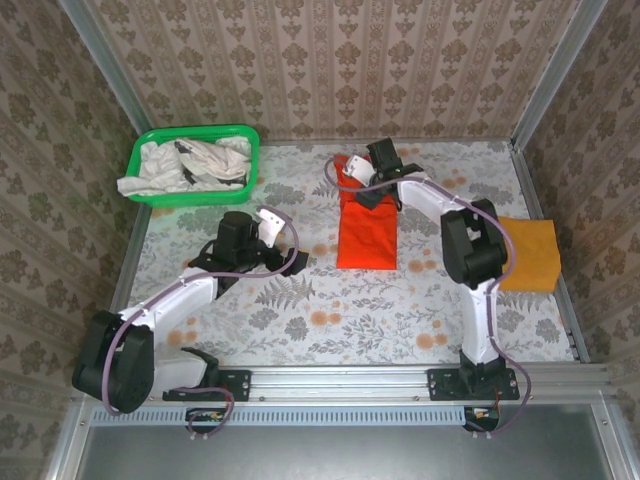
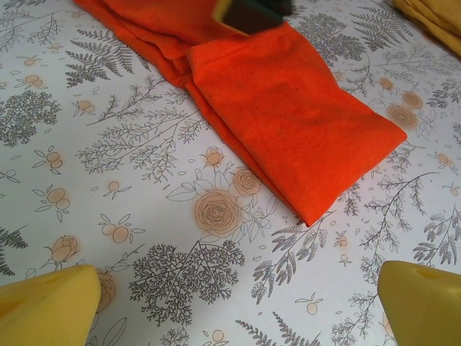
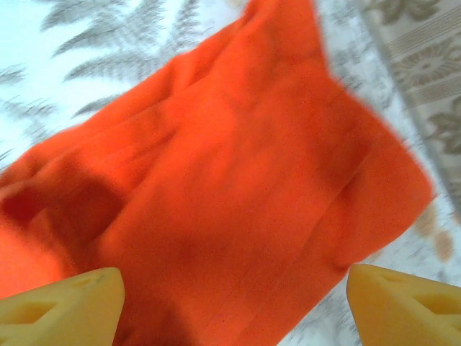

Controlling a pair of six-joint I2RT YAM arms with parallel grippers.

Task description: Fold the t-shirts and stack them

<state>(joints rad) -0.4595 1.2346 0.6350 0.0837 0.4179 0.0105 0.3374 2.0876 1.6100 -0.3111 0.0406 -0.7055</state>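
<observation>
An orange-red t-shirt (image 1: 366, 228) lies folded into a long strip on the floral table, its far end bunched. My right gripper (image 1: 368, 192) hovers over that far part. In the right wrist view it (image 3: 230, 310) stands open, yellow fingertips (image 3: 57, 306) on either side above the orange-red cloth (image 3: 238, 180), gripping nothing. My left gripper (image 1: 283, 245) is left of the shirt, apart from it. In the left wrist view it (image 2: 234, 310) is open over bare table, with the shirt's near corner (image 2: 288, 122) ahead. A folded mustard yellow t-shirt (image 1: 527, 253) lies at the right edge.
A green basket (image 1: 150, 143) at the back left holds crumpled off-white t-shirts (image 1: 190, 162). Patterned walls close the back and both sides. Metal rails run along the table's near edge (image 1: 340, 380).
</observation>
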